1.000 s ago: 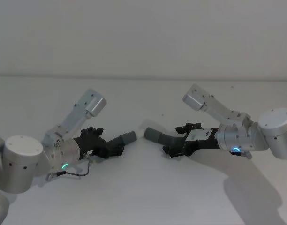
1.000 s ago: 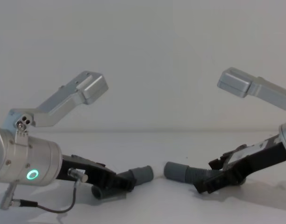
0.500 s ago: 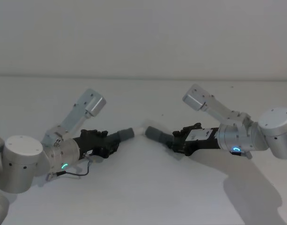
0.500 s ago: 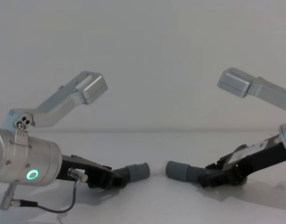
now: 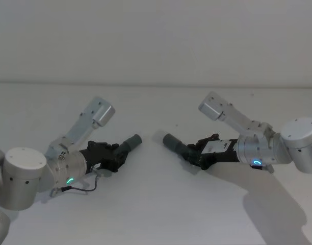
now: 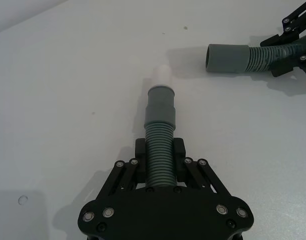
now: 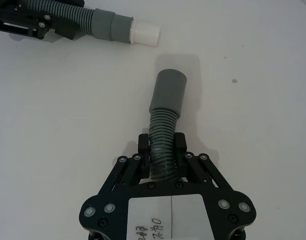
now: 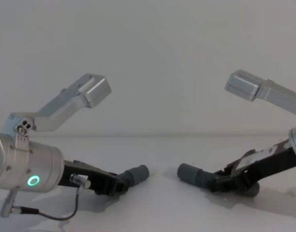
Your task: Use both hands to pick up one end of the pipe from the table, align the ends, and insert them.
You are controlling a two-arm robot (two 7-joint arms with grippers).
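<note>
My left gripper [image 5: 117, 155] is shut on the ribbed body of one dark grey pipe piece [image 6: 159, 145]. Its grey cuff [image 6: 160, 102] ends in a narrow white tip [image 6: 161, 75]. My right gripper [image 5: 194, 153] is shut on the other ribbed piece [image 7: 162, 132], whose plain grey cuff [image 7: 168, 92] has an open mouth. Both pieces sit low over the off-white table [image 5: 156, 214]. The two ends [image 5: 131, 141] [image 5: 171, 141] point roughly toward each other and angle away from me. A gap separates them and they do not touch. From the chest, both cuffs [image 8: 137, 174] [image 8: 189, 173] tilt slightly upward.
The tabletop runs back to a plain pale wall. My own arm links [image 5: 97, 115] [image 5: 217, 108] rise behind each gripper, and a thin black cable [image 5: 82, 189] loops beside the left wrist.
Half a second ago the two ends nearly met at the centre. Both grippers have since turned their pieces to point farther away, and the gap between the ends has widened.
</note>
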